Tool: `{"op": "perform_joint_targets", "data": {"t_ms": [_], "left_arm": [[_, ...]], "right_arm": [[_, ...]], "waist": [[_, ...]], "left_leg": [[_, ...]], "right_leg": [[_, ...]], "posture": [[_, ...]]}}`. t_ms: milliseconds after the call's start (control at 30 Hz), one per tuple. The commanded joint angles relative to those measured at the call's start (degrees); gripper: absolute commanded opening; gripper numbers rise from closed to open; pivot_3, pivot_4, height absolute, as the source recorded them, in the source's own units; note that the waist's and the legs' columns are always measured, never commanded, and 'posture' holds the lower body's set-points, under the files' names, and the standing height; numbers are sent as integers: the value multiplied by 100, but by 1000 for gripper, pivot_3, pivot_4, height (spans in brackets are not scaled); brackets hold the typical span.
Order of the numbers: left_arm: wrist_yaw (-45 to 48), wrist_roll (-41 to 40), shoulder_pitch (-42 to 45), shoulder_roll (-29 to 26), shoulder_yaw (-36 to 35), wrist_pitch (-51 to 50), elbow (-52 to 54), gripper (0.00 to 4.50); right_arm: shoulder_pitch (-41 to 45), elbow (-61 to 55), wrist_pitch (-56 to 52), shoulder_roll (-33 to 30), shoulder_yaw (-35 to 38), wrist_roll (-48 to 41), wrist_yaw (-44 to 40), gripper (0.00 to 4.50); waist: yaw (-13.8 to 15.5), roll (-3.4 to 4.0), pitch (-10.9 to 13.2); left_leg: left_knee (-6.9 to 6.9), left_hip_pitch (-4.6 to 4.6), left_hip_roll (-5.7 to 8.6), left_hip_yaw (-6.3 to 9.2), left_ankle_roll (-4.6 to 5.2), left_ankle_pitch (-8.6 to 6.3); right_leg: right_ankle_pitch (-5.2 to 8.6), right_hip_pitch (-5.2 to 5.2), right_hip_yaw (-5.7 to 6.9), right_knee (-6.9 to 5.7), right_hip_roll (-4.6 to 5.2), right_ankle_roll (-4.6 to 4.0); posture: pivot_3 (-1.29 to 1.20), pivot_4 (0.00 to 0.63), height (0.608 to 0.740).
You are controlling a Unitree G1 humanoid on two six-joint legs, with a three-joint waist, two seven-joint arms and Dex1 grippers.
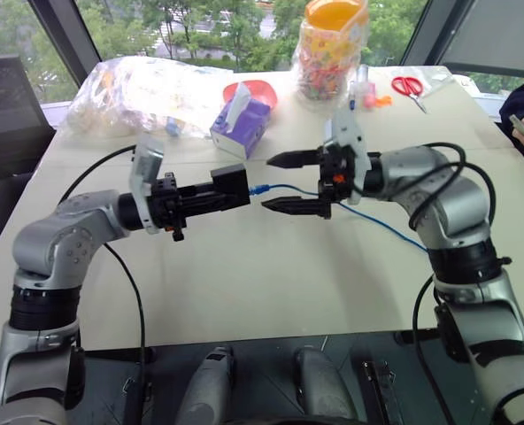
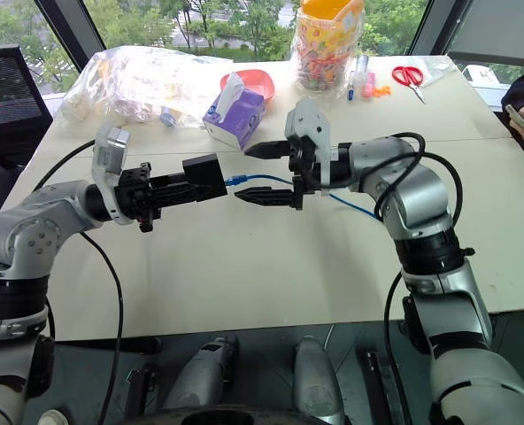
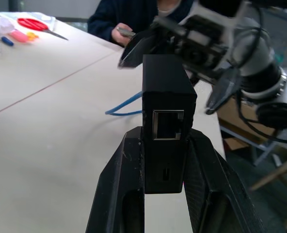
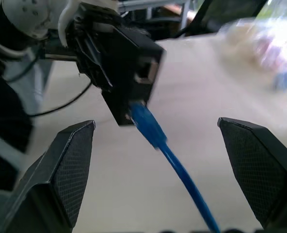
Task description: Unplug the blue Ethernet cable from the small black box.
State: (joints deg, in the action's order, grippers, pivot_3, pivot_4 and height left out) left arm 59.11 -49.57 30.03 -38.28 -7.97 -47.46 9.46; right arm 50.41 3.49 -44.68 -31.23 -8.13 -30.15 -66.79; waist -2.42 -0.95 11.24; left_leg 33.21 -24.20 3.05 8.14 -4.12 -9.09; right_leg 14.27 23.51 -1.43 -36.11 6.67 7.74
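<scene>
- Blue cable (image 1: 368,216): plugged in?
- Plug's still in, at the box's (image 1: 230,186) three o'clock. Left gripper (image 1: 216,197) pinches the box, hiding its sides.
- Right gripper (image 1: 288,182)?
- Spread wide around the cable.

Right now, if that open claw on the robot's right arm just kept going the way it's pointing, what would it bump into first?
Probably the small black box, held by the left gripper. The blue Ethernet cable lies between the right gripper fingers, still plugged into the box.

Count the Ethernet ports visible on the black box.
3: an empty port on the small black box, on the face turned toward the left wrist camera, and two on the opposite face, one empty and one holding the blue plug. Other faces may hide more.
</scene>
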Motion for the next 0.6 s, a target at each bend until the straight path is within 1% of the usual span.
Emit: {"op": "perform_joint_targets", "data": {"t_ms": [33, 200, 267, 300, 367, 600], "left_arm": [[28, -267, 153, -106, -218, -92, 228, 492], [-7, -320, 140, -138, -252, -133, 266, 492], [-24, -324, 134, -142, -252, -135, 268, 492], [-34, -326, 133, -145, -250, -135, 268, 492], [-53, -339, 135, -146, -251, -140, 273, 492], [-48, -350, 140, -131, -191, -164, 298, 492]], "right_arm": [[314, 169, -596, 28, 28, -399, -337, 4210], [453, 298, -889, 118, 30, -547, -492, 4210], [490, 354, -926, 161, 52, -560, -508, 3705], [500, 362, -935, 165, 47, -557, -533, 3320], [525, 367, -971, 163, 11, -540, -574, 2376], [627, 327, -1217, 240, -8, -637, -610, 2376]], "waist": [[7, 0, 0], [0, 0, 0], [-3, 0, 0], [-5, 0, 0], [-7, 0, 0], [-8, 0, 0]], "left_leg": [[0, -3, 0, 0, 0, 0], [0, -17, 1, 0, 0, 0], [0, -17, 1, -1, 0, 0], [0, -17, 1, -1, 0, 0], [1, -17, 1, -1, 0, 0], [0, -17, 1, -1, 0, 0]], "right_leg": [[-1, 2, 1, 0, 0, 3], [-11, 16, 1, -1, 0, 25], [-11, 16, 1, -2, 0, 25], [-11, 16, 1, -2, 0, 25], [-11, 16, 1, -3, 0, 24], [-12, 17, 1, -3, 0, 26]], "posture": [[0, 150, 728], [0, 150, 728], [0, 150, 728], [0, 150, 728], [0, 150, 728], [0, 150, 728]]}}
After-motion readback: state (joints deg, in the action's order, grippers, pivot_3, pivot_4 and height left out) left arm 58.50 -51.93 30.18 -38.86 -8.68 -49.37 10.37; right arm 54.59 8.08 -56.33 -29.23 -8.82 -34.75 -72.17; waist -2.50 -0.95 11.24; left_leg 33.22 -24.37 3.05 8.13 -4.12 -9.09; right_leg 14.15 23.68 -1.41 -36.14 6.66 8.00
